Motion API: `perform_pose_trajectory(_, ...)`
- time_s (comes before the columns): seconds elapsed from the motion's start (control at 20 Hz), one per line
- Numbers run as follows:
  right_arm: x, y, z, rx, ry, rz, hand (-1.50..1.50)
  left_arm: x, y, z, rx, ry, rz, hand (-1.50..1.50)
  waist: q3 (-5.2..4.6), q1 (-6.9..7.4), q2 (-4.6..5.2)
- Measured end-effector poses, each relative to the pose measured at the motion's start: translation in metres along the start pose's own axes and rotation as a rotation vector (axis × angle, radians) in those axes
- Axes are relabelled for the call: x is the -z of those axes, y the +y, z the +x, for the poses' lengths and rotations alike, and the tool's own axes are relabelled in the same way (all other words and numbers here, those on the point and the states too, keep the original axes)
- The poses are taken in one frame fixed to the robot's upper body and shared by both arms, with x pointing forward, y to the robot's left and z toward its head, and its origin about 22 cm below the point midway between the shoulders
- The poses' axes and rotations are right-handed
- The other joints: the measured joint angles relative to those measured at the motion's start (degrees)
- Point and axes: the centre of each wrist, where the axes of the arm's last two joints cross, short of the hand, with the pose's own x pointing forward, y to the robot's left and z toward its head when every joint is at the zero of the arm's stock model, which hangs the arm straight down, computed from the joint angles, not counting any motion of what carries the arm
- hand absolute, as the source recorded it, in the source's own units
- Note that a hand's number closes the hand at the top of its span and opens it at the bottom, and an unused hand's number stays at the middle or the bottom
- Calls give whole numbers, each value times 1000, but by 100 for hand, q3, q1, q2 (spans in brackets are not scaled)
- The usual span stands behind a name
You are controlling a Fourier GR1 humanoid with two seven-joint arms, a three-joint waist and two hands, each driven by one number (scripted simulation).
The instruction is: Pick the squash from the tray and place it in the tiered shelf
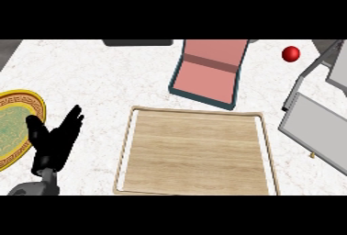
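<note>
A wooden tray [129, 151] with a pale raised rim lies in the middle of the counter, and nothing shows on its board. No squash is visible anywhere in the head view. The grey tiered shelf [313, 127] stands at the right edge, its flat levels slanting out of the picture. My left hand [54, 142] shows at the lower left, just left of the tray, open with fingers straight and pointing up, holding nothing. My right hand is out of view.
A gold-rimmed green plate [15, 126] lies at the left edge, beside my left hand. A pink pad in a teal frame [209, 73] lies behind the tray. A small red ball [291, 53] sits at the back right, near the shelf.
</note>
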Motion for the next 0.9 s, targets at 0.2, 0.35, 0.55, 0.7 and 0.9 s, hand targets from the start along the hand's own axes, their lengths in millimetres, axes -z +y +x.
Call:
perform_pose_trajectory(0.2,34,-18,-6,-35,27,27,150,1,0,0,2,0,-2,0,6,13,8)
perform_pose_trajectory(0.35,54,-26,-10,-59,43,64,150,2,-1,1,3,-2,-4,0,7,34,17)
perform_pose_trajectory(0.55,78,-28,-19,-122,75,111,150,1,-3,2,1,-8,-7,0,5,72,33)
perform_pose_trajectory(0.7,95,-27,-29,-163,103,141,150,1,-2,2,5,-11,-6,0,7,90,42)
perform_pose_trajectory(0.9,102,-16,-42,-191,127,147,150,3,-5,3,4,-9,-12,0,10,94,42)
